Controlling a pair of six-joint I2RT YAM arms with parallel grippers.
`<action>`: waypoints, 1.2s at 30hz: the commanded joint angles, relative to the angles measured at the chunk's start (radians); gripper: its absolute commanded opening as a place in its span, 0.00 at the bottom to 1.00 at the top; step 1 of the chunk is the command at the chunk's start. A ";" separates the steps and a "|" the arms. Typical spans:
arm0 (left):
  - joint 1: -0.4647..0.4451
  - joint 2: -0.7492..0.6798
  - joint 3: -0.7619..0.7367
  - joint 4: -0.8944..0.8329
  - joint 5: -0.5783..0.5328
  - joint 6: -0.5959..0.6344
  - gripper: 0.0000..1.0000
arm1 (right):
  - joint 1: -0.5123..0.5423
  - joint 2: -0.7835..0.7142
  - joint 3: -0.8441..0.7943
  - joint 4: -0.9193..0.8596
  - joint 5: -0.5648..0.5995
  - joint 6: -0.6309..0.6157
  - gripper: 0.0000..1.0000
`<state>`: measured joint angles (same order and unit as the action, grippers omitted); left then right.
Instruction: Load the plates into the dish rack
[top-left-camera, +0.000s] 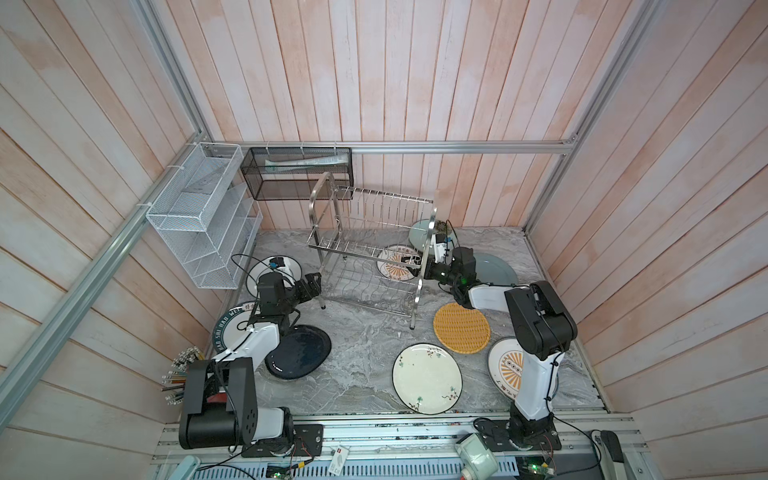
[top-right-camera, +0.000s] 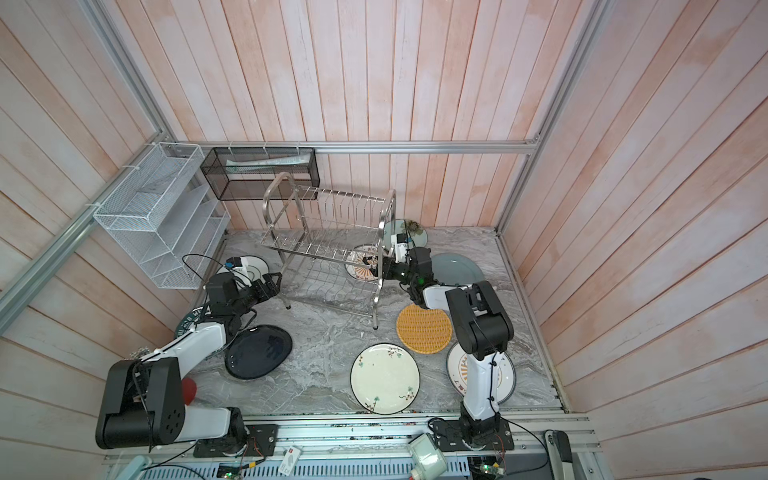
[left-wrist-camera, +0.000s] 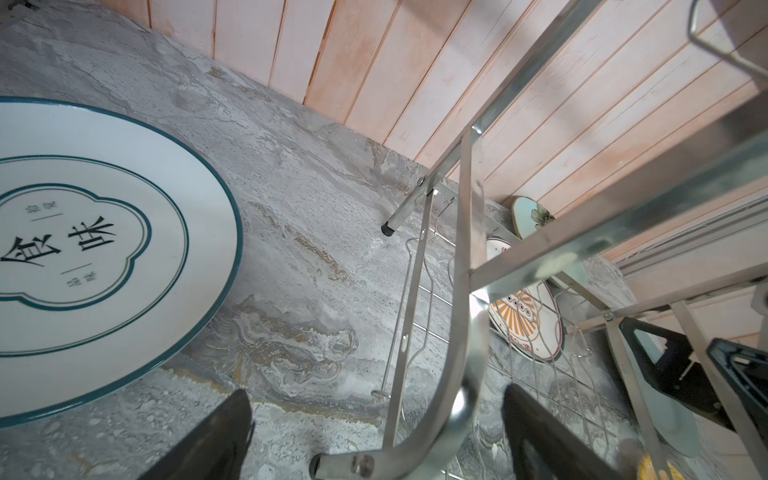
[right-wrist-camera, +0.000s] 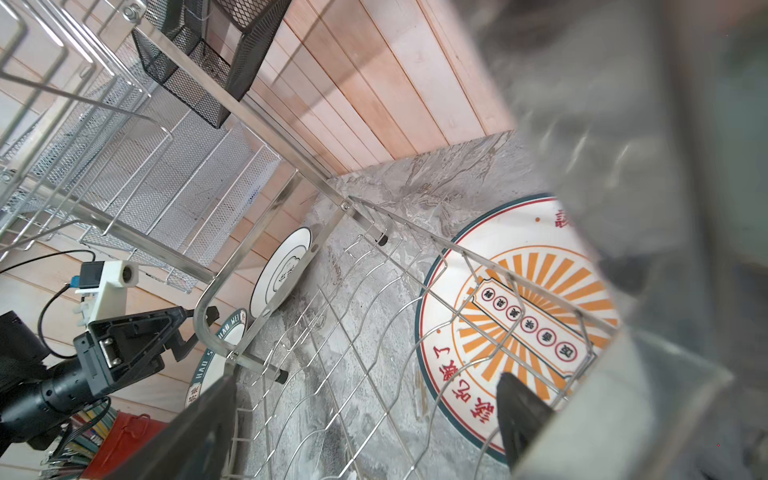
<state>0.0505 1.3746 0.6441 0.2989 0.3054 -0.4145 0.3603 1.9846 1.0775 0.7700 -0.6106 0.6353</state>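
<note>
The dish rack (top-left-camera: 370, 249) (top-right-camera: 332, 245), shiny steel with two tiers, stands mid-table. My left gripper (top-left-camera: 316, 284) (left-wrist-camera: 378, 436) is open at its left end, and the arched tube (left-wrist-camera: 453, 399) passes between the fingers untouched. My right gripper (top-left-camera: 413, 267) (right-wrist-camera: 361, 419) is open at the rack's right end, over the lower wire shelf (right-wrist-camera: 332, 332). Plates lie on the table around the rack: black (top-left-camera: 299, 351), cream floral (top-left-camera: 427, 378), yellow woven (top-left-camera: 461, 327), grey-blue (top-left-camera: 496, 268), pale green (top-left-camera: 419, 232), green-ringed white (left-wrist-camera: 104, 249), dark-rimmed lettered (top-left-camera: 232, 328). An orange-sunburst one (right-wrist-camera: 519, 316) lies partly under the rack.
A white mesh wall organiser (top-left-camera: 203, 220) hangs on the left wall and a black mesh basket (top-left-camera: 297, 172) on the back wall, just behind the rack. A second sunburst plate (top-left-camera: 505, 365) lies under my right arm. Pencils (top-left-camera: 183, 370) stand at the front left.
</note>
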 joint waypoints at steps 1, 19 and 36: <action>0.003 -0.039 -0.015 -0.004 0.001 -0.018 0.95 | 0.002 -0.051 0.015 -0.022 0.019 -0.019 0.98; 0.020 -0.346 0.033 -0.276 0.067 -0.144 1.00 | -0.225 -0.582 -0.232 -0.382 0.259 -0.018 0.98; -0.315 -0.510 0.032 -0.356 0.342 -0.059 1.00 | -0.673 -0.668 -0.500 -0.510 0.266 0.148 0.95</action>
<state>-0.2455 0.8623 0.6807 -0.0471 0.6178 -0.5079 -0.2680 1.2854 0.6067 0.2234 -0.3153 0.7315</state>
